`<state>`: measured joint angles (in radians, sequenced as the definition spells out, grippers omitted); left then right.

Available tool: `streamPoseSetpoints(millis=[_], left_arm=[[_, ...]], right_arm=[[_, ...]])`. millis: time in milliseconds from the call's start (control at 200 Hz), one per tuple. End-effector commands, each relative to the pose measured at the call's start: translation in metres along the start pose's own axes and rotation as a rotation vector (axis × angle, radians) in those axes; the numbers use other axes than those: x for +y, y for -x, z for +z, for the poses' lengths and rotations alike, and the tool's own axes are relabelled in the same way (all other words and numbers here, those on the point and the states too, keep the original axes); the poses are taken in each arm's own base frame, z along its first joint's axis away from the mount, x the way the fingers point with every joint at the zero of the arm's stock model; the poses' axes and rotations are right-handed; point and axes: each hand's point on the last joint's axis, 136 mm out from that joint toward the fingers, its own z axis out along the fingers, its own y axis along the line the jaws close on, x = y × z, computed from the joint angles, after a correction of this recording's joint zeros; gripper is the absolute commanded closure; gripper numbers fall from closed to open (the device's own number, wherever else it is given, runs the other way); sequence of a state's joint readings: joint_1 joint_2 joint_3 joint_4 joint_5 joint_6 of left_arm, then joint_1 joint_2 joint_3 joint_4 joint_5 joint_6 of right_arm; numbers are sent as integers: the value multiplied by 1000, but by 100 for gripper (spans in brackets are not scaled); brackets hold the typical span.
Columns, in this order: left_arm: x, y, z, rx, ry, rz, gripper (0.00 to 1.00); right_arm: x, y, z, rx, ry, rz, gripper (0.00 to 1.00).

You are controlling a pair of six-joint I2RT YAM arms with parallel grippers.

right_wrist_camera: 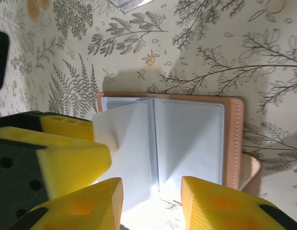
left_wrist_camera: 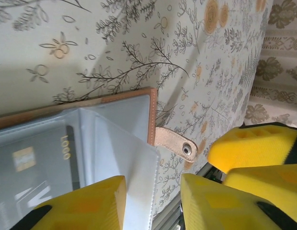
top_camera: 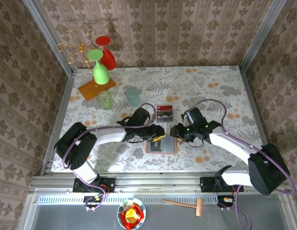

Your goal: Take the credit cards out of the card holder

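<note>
Hovering low over the table [top_camera: 220,91], my left fingers [top_camera: 160,137] and right fingers [top_camera: 174,133] close in from opposite sides on the card holder [top_camera: 161,146]. It lies spread open and flat near the front edge, between my two arms. Both pairs stand partly apart, with a plain gap and nothing clamped.

From my left wrist, the holder's tan border [left_wrist_camera: 152,115] runs just above my fingertips. Its snap tab [left_wrist_camera: 175,143] sticks out toward the right pair's yellow pads [left_wrist_camera: 254,146]. The corner of a clear sleeve [left_wrist_camera: 134,172] reaches into my left pair's gap, unpinched. One grey card [left_wrist_camera: 38,153] with a gold chip sits in a pocket beneath it.

From my right wrist, the grey-blue pockets [right_wrist_camera: 187,139] lie open just ahead of my right pair, and a loose leaf's lower edge dips between them.

Further back on the table, a clear tray [top_camera: 165,106] holds dark cards [top_camera: 165,114], apart from the holder.
</note>
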<state>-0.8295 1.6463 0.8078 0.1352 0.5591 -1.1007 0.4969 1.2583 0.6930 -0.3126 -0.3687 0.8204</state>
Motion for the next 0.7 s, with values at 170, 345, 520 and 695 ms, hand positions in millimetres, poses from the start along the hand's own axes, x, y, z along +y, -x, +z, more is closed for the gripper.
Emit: streamPoseSetpoints(millis=[170, 345, 520, 695], left_arm=[[-7, -8, 22, 70, 4, 28, 59], [-10, -7, 30, 86, -6, 29, 58], [-10, -6, 31, 87, -9, 30, 57], [-8, -4, 29, 80, -14, 27, 57]], right_arm=[[-18, -1, -19, -40, -44, 3, 60], [-18, -4, -21, -39, -33, 9, 59], [-14, -5, -18, -24, -7, 20, 59], [-9, -5, -18, -22, 14, 27, 60]])
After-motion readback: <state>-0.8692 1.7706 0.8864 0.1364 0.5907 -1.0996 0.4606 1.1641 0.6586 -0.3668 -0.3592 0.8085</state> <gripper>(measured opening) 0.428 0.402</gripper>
